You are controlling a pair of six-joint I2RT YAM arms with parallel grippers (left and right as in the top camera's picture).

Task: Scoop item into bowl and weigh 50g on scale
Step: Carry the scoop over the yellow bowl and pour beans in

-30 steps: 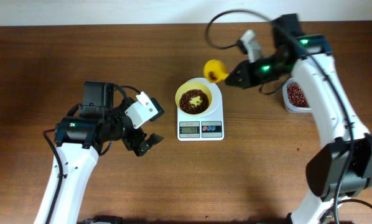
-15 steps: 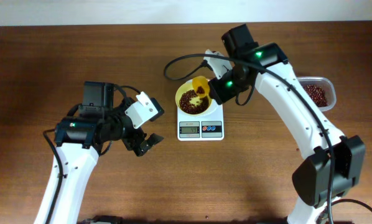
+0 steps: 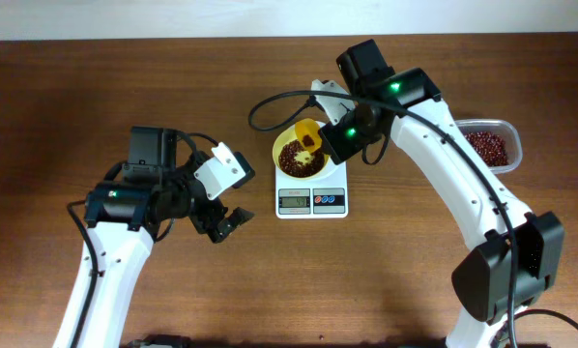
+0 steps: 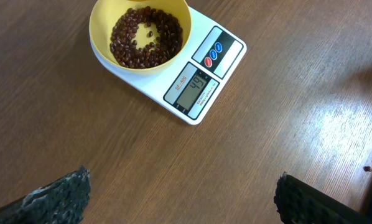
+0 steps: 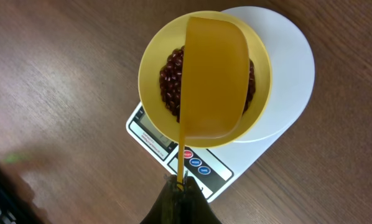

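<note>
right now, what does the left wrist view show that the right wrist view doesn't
Left wrist only: the beans uncovered, the scale with its display in full, and the left gripper, open. Right wrist only: the orange scoop over the bowl, hiding part of the beans, its handle in the shut right gripper. Both: the yellow bowl of beans on the white scale, on the wooden table.

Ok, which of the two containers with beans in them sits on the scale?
The pale yellow round bowl, resting on the white scale. The clear tub of beans stands on the table at far right.
</note>
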